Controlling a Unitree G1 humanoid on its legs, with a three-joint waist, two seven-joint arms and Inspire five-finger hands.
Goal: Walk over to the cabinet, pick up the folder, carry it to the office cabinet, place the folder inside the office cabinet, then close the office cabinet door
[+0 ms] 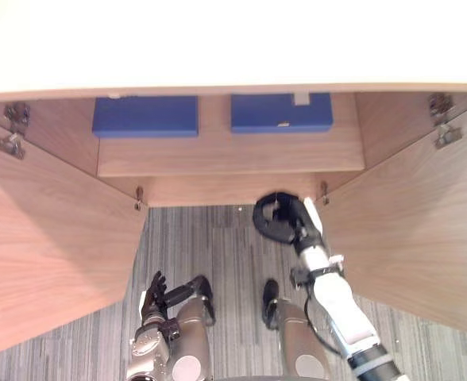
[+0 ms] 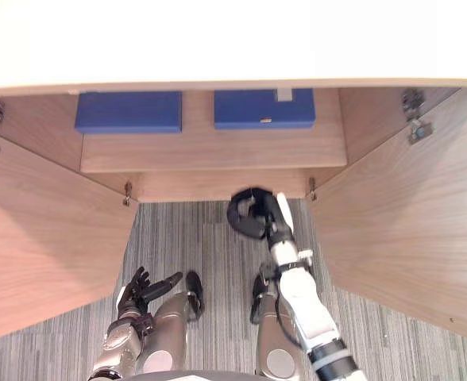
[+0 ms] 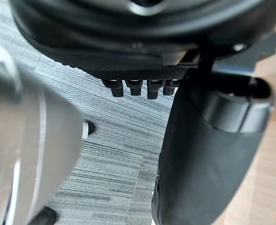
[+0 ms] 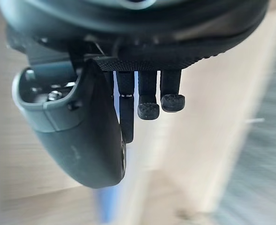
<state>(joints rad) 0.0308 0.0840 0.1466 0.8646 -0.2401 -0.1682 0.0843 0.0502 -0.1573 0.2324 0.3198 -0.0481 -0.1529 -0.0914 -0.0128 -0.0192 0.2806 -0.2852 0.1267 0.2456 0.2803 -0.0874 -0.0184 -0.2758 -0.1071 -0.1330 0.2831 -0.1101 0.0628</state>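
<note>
Blue folder [image 1: 281,112] lies flat on office cabinet shelf [image 1: 225,159] beside a second folder [image 1: 144,116]; probably light, stiff, slick, best pinched at the near edge; right hand [image 1: 277,221] is raised toward the cabinet and left hand [image 1: 156,292] hangs low, both empty.

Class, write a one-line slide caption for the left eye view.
Open office cabinet holding two blue folders; right hand raised before it, left hand low.
</note>
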